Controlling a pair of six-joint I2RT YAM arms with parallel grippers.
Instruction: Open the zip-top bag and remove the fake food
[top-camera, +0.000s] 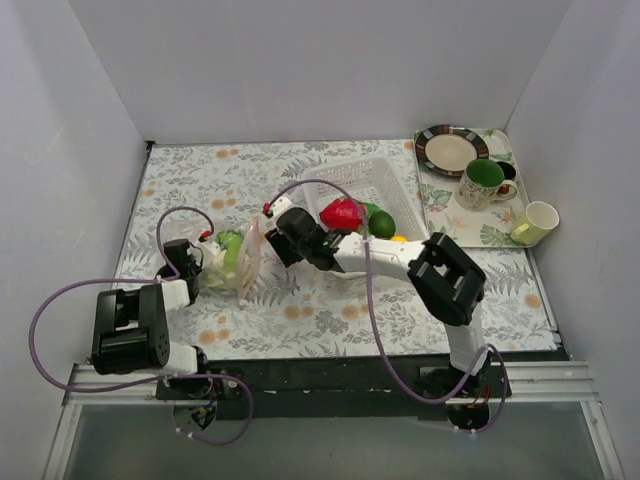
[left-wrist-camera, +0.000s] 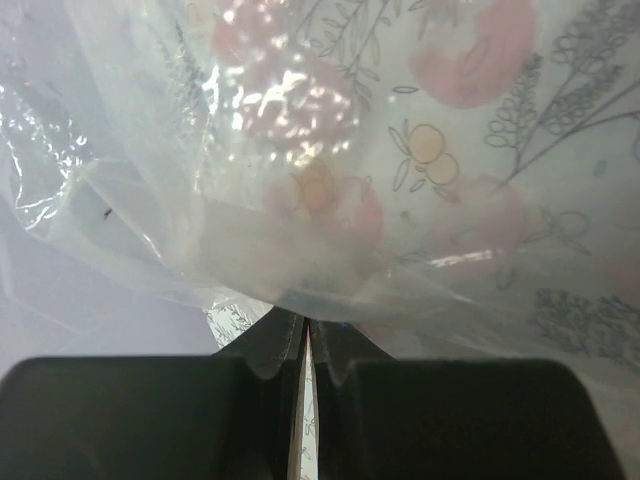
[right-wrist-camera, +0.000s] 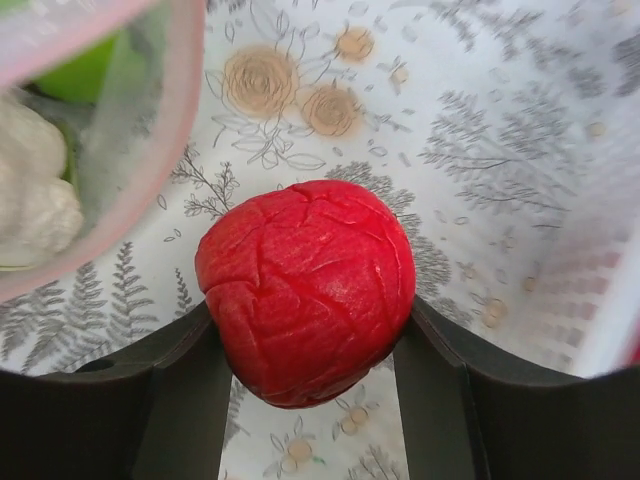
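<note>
The clear zip-top bag (top-camera: 238, 262) lies left of centre on the floral cloth, with green fake food inside. My left gripper (top-camera: 208, 266) is shut on the bag's film (left-wrist-camera: 300, 200), pinched between the closed jaws in the left wrist view (left-wrist-camera: 305, 325). My right gripper (top-camera: 268, 240) is beside the bag's open mouth and is shut on a red, wrinkled fake fruit (right-wrist-camera: 305, 290), held just above the cloth. The bag's pink zip strip (right-wrist-camera: 165, 150) curves at the upper left of the right wrist view, with a green piece (right-wrist-camera: 85, 70) and a whitish piece (right-wrist-camera: 30, 200) inside.
A white perforated basket (top-camera: 385, 178) behind the right arm holds a red (top-camera: 342, 213), a green (top-camera: 378, 222) and a yellow toy (top-camera: 398, 240). A tray (top-camera: 440, 215) at the back right carries a plate (top-camera: 450, 150), a green mug (top-camera: 482, 183) and a pale cup (top-camera: 536, 222). White walls enclose the table.
</note>
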